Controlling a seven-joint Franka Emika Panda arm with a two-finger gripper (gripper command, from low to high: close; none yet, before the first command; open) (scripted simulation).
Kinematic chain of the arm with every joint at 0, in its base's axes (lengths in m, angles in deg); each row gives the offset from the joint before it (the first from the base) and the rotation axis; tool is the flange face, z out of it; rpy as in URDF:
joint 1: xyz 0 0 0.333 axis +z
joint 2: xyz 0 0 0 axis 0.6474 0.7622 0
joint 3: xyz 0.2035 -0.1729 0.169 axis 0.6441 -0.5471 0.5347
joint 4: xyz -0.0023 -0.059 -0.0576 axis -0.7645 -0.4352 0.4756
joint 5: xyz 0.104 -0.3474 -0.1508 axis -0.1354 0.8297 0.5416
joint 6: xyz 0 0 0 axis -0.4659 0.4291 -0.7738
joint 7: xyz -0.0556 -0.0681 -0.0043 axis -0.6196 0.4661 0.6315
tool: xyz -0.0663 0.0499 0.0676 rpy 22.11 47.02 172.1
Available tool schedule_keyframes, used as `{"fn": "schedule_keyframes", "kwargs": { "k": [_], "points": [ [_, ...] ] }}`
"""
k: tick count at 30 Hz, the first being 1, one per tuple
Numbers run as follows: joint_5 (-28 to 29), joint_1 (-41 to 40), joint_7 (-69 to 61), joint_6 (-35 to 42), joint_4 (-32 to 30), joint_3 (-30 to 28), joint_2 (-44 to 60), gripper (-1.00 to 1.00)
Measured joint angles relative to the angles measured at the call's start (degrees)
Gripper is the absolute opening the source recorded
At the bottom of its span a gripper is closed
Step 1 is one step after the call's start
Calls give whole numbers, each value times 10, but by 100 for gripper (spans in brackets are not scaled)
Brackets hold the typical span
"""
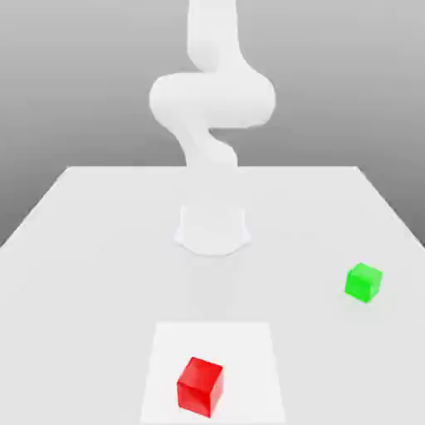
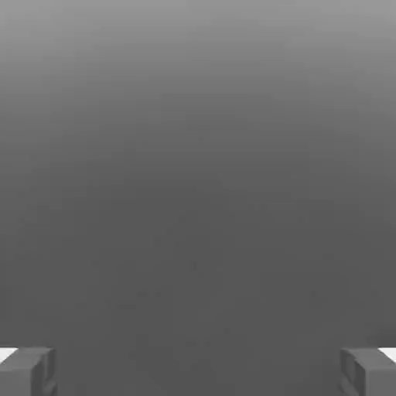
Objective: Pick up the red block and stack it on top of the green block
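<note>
The red block (image 1: 200, 386) sits on the white table (image 1: 83, 249) near its front edge, about the middle of the exterior view. The green block (image 1: 363, 282) rests farther back on the exterior view's right, well apart from the red one. In the hand view my gripper (image 2: 198, 373) is open, its two grey fingertips (image 2: 27, 371) standing far apart with nothing between them and only plain grey background beyond. No block is touched or held.
The arm's white base (image 1: 212, 231) stands at the table's middle, and the arm (image 1: 212, 100) rises from it past the top of the exterior view. A lighter square patch (image 1: 249, 349) lies under the red block.
</note>
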Motion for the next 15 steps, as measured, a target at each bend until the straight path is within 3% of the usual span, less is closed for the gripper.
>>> {"fn": "schedule_keyframes", "kwargs": {
  "k": [15],
  "points": [
    [-67,128,-383,-107,-62,-130,272,0]
  ]
}}
